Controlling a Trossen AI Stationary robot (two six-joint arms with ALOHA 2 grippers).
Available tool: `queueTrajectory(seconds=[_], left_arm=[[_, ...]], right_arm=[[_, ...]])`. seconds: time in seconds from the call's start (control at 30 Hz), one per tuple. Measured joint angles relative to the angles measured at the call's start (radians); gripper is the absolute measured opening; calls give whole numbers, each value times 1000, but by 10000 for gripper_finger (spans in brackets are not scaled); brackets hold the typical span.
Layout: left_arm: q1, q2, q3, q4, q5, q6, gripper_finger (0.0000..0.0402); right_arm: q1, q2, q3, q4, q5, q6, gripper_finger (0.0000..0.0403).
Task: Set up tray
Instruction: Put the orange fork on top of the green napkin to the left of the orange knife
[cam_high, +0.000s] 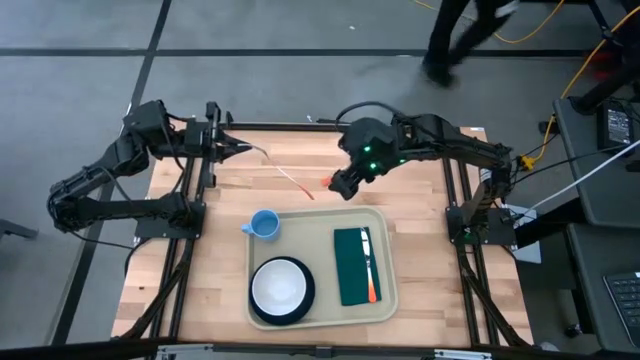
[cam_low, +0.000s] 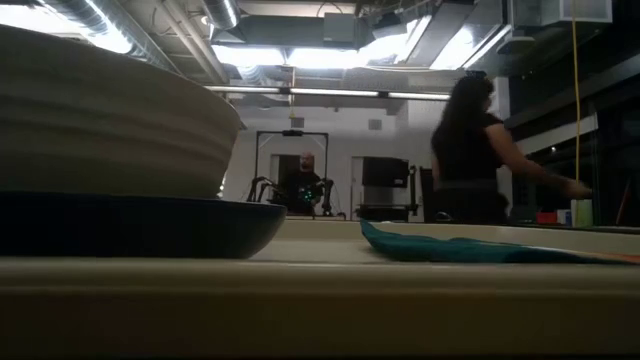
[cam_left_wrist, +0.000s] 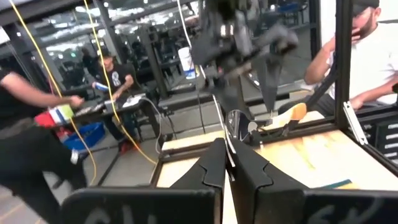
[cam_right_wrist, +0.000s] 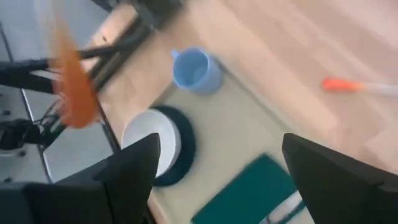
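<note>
High view: the tray (cam_high: 388, 300) lies at the table's near edge, long axis running left to right, ready for cutlery. The left hand (cam_high: 243, 149) by the far left corner pinches a spoon (cam_high: 285, 173).

Right wrist view: the right hand (cam_right_wrist: 217, 180) hovers wide open — holding nothing — above the tray's far edge.

Table (cam_high: 420, 290): pale wood, butcher-block strips, smooth matt finish.
Tray (cam_high: 390, 262): cream plastic, smooth, low sheen.
Napkin (cam_high: 352, 268): dark green cloth, matt, soft folds.
Plate (cam_high: 306, 310): dark teal, glossy glaze.
Bowl (cam_high: 279, 285): white, ridged outside, glossy.
Cup (cam_high: 264, 224): light blue, smooth, looks plastic.
Right gripper (cam_right_wrist: 217, 168) fingers (cam_right_wrist: 329, 180): black, matt.
</note>
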Motion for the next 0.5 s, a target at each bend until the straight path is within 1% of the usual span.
queueTrajectory(seconds=[0.13,0.23,0.27,0.37,0.5], left_arm=[[8,8,0,-16,-10,-19,3],[28,34,0,-15,-6,-64,3],[35,49,1,-15,5,-82,3],[51,118,1,-12,82,-131,3],[58,227,0,18,158,-161,3]], right_arm=[[0,-46,6,60,6,-60,341],[2,-101,6,61,31,-71,341],[9,-122,5,58,52,-75,341],[36,-194,6,75,135,-104,341],[81,-274,7,105,226,-176,341]])
